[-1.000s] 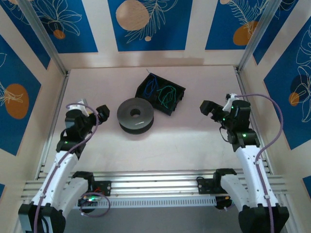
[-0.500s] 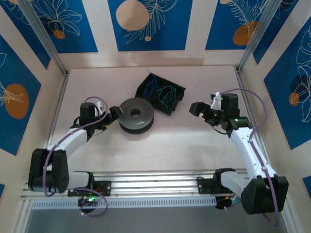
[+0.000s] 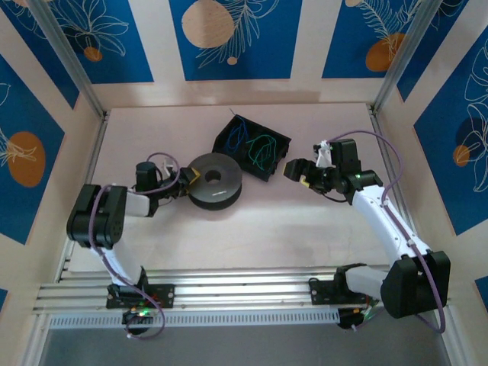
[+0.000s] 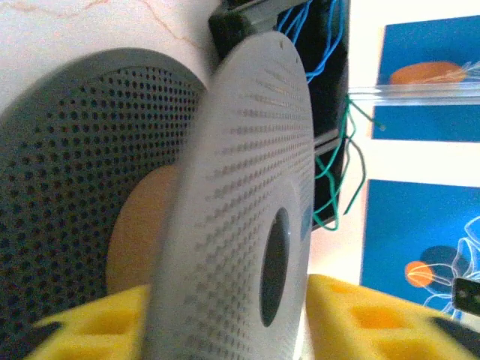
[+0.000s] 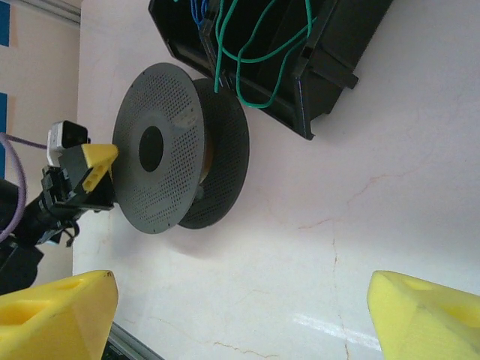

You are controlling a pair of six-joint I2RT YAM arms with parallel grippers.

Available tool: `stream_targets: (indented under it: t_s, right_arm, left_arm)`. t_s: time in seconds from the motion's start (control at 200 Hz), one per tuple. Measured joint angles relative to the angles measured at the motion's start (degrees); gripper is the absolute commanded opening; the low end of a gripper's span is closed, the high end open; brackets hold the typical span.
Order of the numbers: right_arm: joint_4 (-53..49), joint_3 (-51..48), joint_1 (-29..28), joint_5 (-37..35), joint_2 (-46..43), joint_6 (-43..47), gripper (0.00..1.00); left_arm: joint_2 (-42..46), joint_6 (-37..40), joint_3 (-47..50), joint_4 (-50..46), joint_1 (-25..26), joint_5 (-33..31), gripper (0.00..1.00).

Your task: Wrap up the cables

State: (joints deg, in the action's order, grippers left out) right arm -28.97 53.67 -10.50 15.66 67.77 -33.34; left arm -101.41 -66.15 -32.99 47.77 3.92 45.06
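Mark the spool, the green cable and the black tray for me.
spool (image 3: pixel 227 183), top external view, upper flange.
green cable (image 5: pixel 217 64), right wrist view, straight strand.
black tray (image 5: pixel 334 75), right wrist view, outer wall.

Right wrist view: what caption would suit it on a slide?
Open right tool faces a grey spool beside a black tray of green cables.

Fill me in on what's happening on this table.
Two robot arms are setting up to wind cables onto a spool. The left gripper is at the grey spool, with a yellow finger on each side of the top disc. Whether it has clamped down is unclear. The right gripper is open beside the black tray. The green and blue cables lie in the tray, and none is on the spool yet.
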Motion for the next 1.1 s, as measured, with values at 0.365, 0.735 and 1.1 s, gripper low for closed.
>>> stream_targets:
  t_s: [0.365, 0.735, 1.1]
  right_arm:
    - [-1.5, 2.2, -0.7, -0.2, 0.7, -0.1, 1.0]
    - [-4.7, 18.4, -2.4, -1.5, 13.3, 1.2, 0.56]
    - [-13.2, 43.6, -3.0, -6.3, 37.1, 6.8, 0.35]
  left_arm:
    - [-5.9, -14.4, 3.9, 24.2, -0.3, 2.9, 0.0]
    - [32.4, 16.3, -10.6, -42.9, 2.9, -10.1, 0.0]
    - [30.3, 36.8, -31.5, -83.7, 20.2, -37.4, 0.0]
